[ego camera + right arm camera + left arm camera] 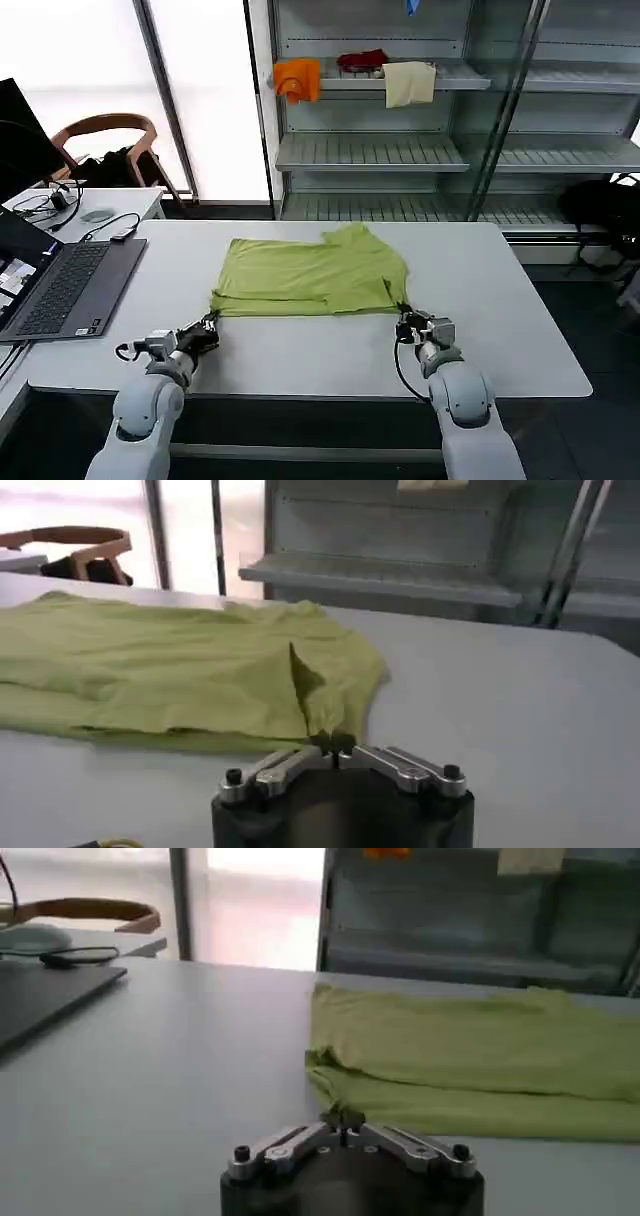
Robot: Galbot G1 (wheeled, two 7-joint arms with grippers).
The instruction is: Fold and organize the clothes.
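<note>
The lime-green T-shirt [310,275] lies half-folded on the counter [500,300], long axis running left to right, its near edge just ahead of both end effectors, left [207,330] and right [408,322], each at 1 near corner with fingers together.

My left gripper [345,1119] sits low on the table [160,1068], fingers closed together on the near left corner of the folded green T-shirt [470,1058]. A laptop [40,998] lies farther off.
</note>
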